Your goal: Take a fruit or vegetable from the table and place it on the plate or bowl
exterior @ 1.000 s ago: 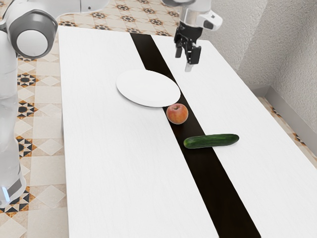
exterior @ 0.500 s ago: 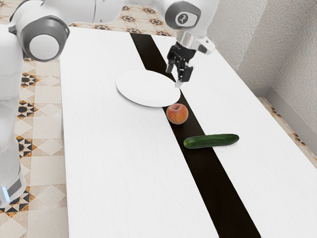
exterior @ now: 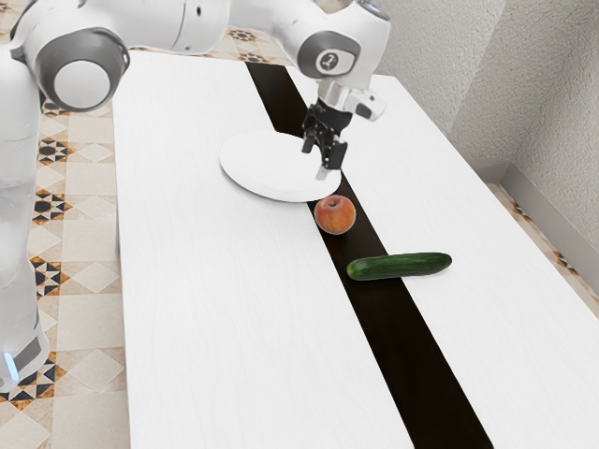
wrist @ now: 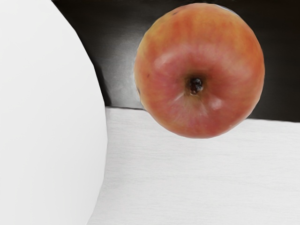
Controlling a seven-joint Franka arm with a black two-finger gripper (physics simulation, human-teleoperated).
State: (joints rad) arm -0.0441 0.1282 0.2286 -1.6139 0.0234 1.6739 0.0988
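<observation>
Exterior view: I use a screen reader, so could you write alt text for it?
A black gripper hangs over the rim of a white plate, beside a red apple. Nearer the camera, a green cucumber lies partly on the black stripe of the white table.

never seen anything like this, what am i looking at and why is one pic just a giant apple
This is a simulated robot arm at a white table with a dark stripe. One picture comes from a camera beside the arm. The close-up comes from a camera on its hand, looking down, so the apple looks huge. On the table lie a white plate, the apple beside it and a green cucumber farther along. The black two-finger gripper hangs open above the plate's edge near the apple, holding nothing. Its job: put a fruit or vegetable on the plate.
</observation>
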